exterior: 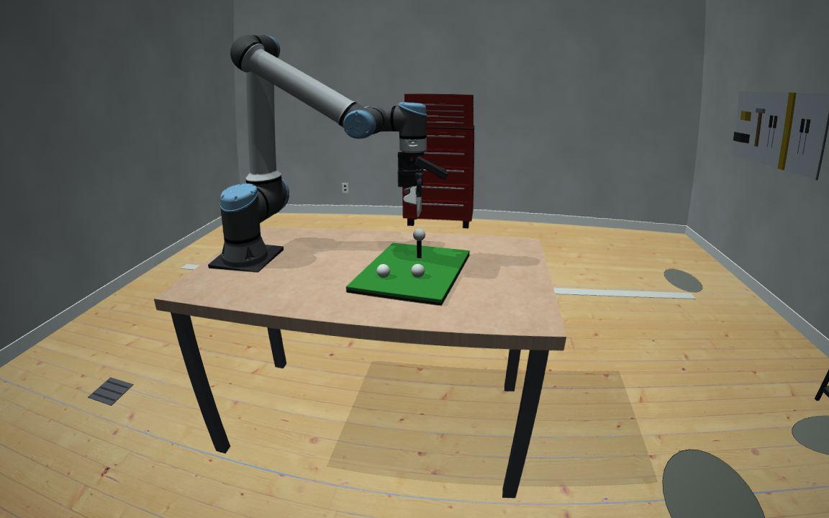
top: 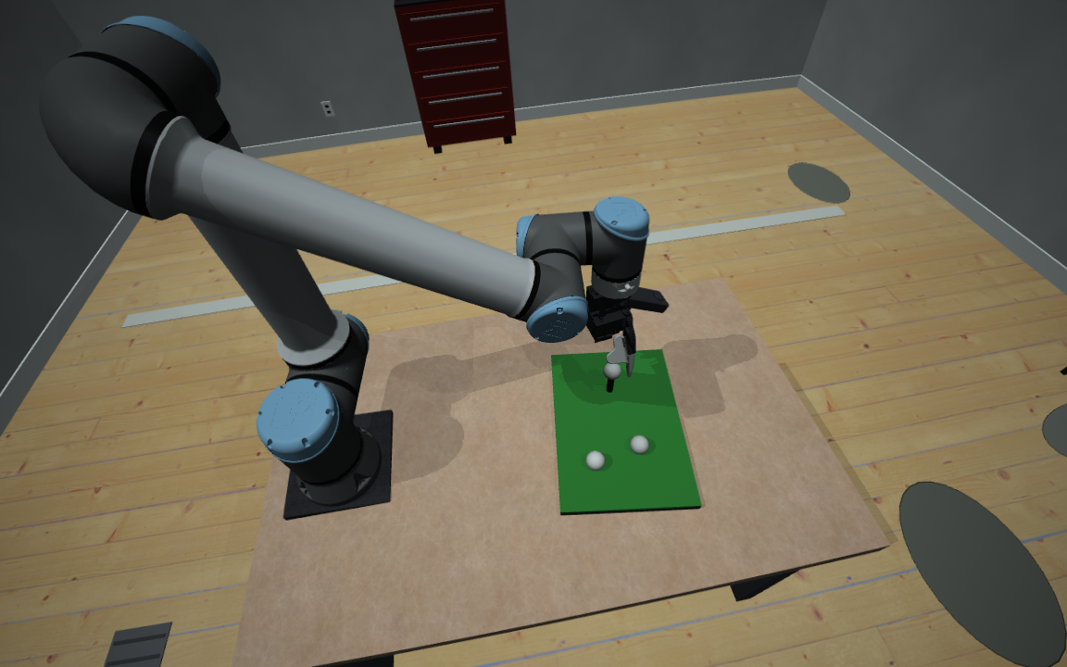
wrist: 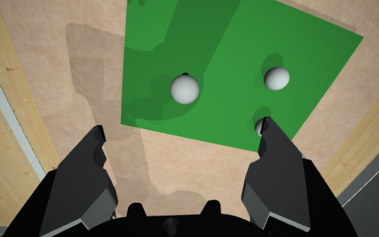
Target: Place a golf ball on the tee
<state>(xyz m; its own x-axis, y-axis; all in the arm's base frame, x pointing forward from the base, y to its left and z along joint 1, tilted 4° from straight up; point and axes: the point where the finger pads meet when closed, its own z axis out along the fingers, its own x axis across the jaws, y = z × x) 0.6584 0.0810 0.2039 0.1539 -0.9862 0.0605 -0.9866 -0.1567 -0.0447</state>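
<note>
A white golf ball (top: 612, 370) sits on top of the black rubber tee (top: 610, 384) at the far end of the green mat (top: 621, 429). It also shows in the exterior view (exterior: 419, 234) and in the wrist view (wrist: 185, 89), where the ball hides nearly all of the tee. My gripper (exterior: 416, 207) (wrist: 182, 122) hangs above the ball, well clear of it, open and empty. Two more golf balls (top: 596, 460) (top: 639, 444) lie on the mat nearer the front; in the wrist view one (wrist: 276, 78) is in full sight and the other (wrist: 258, 127) is partly behind my right finger.
The mat lies on a brown table top (exterior: 363, 296). The arm's base (top: 330, 464) stands at the table's left. A red drawer cabinet (exterior: 438, 157) stands against the back wall, off the table.
</note>
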